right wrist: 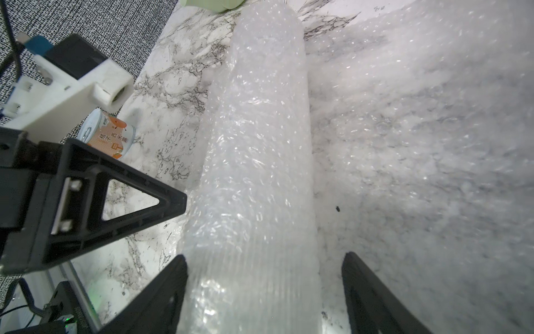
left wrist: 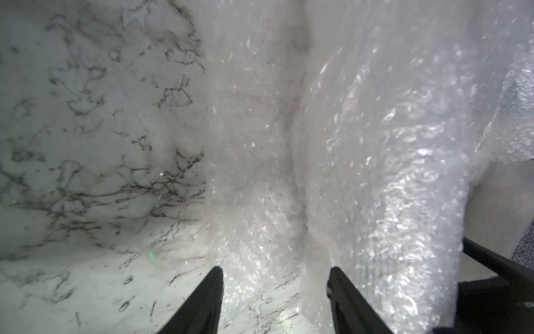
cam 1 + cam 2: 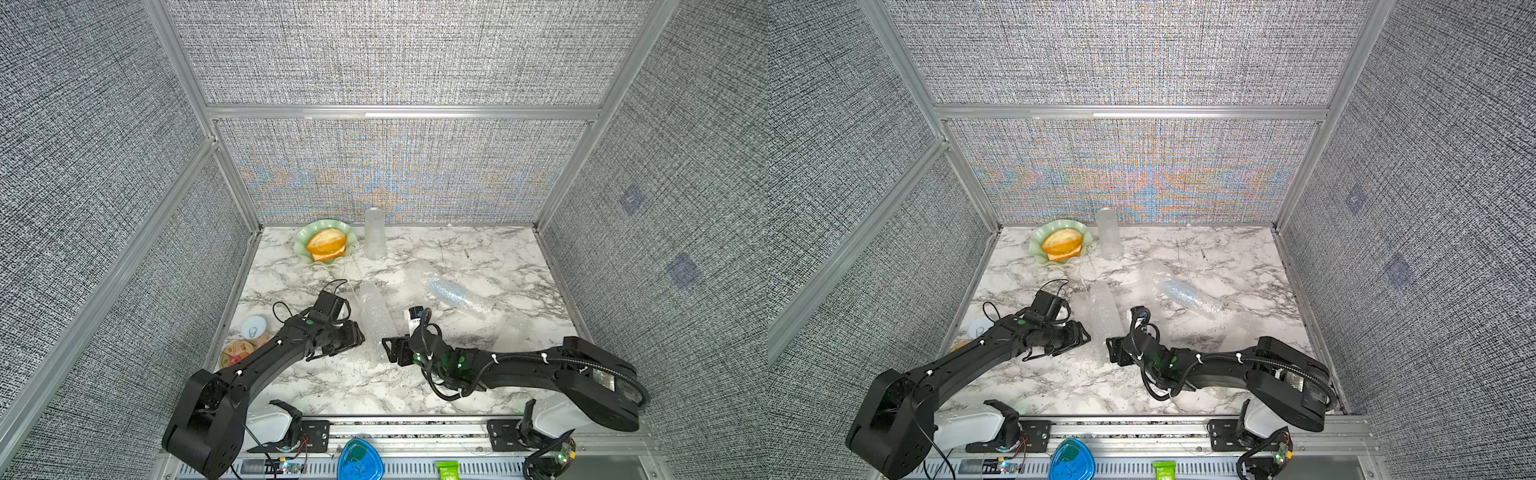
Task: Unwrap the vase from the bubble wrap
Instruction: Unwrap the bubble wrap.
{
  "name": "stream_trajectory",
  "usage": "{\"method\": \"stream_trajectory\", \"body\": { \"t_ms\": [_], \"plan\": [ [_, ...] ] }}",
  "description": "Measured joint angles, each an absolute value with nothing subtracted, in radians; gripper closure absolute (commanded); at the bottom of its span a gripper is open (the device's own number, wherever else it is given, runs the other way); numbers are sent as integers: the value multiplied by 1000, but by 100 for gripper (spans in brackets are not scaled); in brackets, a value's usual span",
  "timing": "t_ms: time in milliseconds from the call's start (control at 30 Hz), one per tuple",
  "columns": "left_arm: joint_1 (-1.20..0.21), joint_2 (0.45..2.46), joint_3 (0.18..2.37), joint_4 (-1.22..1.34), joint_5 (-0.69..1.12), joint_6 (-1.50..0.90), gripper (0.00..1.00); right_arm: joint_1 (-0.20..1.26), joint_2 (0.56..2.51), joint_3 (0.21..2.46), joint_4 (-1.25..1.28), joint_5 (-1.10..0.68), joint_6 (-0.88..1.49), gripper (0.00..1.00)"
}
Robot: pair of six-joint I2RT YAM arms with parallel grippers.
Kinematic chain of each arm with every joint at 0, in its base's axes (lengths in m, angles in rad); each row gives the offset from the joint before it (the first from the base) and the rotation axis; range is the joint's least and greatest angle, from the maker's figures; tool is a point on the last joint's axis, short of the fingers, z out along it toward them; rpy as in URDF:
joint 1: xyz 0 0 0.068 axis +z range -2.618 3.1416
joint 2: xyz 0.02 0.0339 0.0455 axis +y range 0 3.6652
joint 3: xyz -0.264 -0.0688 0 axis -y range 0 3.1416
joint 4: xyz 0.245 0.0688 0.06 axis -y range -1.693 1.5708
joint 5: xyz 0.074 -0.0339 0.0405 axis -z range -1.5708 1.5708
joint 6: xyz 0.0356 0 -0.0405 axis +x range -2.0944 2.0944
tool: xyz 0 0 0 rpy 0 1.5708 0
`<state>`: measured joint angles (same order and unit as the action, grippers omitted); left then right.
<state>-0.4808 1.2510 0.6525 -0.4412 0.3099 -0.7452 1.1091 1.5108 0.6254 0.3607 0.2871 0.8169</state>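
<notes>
A long roll of clear bubble wrap lies on the marble table between my two grippers in both top views, also. My left gripper stands open at the roll's left side. In the left wrist view its fingers straddle a thin flat layer of wrap, with the roll bulging beside one of them. My right gripper is open around the roll's near end; one finger touches it, the other stands apart. A second wrapped bundle with a pale blue tint lies farther right. The vase itself is hidden.
A third roll of wrap stands upright at the back wall beside a green scalloped dish holding bread. A can and a fruit cup sit at the left edge behind my left arm. Grey walls enclose three sides.
</notes>
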Motion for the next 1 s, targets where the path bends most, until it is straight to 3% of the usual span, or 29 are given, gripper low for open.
{"method": "stream_trajectory", "body": {
  "t_ms": [400, 667, 1000],
  "plan": [
    [-481, 1267, 637, -342, 379, -800, 47, 1102, 1507, 617, 374, 279, 824, 23],
    [-476, 1252, 627, -348, 388, -813, 37, 1095, 1507, 612, 386, 269, 825, 23],
    [-441, 1173, 554, -311, 438, -840, 36, 1093, 1507, 609, 392, 262, 831, 23]
  ]
}}
